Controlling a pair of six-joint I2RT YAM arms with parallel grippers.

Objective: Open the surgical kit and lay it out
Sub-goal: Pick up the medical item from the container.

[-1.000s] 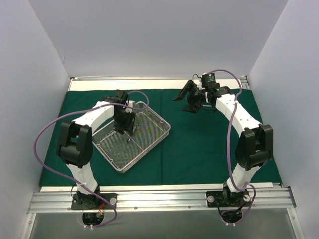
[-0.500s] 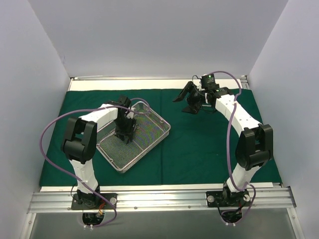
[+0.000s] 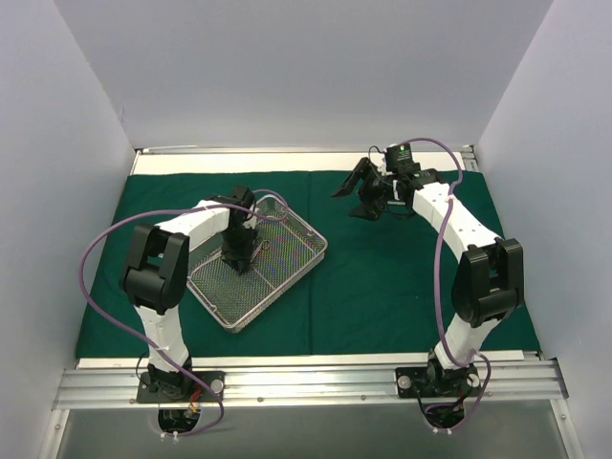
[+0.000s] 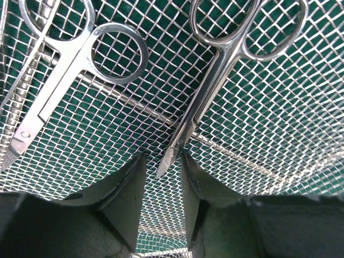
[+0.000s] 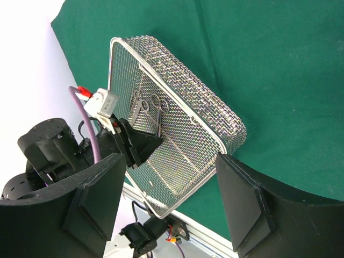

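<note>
We see a flat, pale table (image 3: 239,163). A big dark green cloth (image 3: 382,277) lies spread out on it and covers almost all of the top. Only thin pale strips show at the far and near edges. A silver wire-mesh tray (image 3: 239,301) sits slanted on the cloth's left half.

1. The cloth (image 3: 402,277) lies flat on the table (image 3: 287,161).
2. The tray (image 3: 283,277) sits on the left half of the cloth, turned at a slant.
3. One pair of scissors (image 4: 75,64) lies in the tray, and the other pair (image 4: 215,75) lies there too.
4. The left gripper (image 4: 163,161) is down in the tray, with the tip of the other pair between its fingers (image 4: 126,188).
5. The right gripper (image 3: 359,191) hangs over the back right of the cloth, well apart from the tray.
</note>
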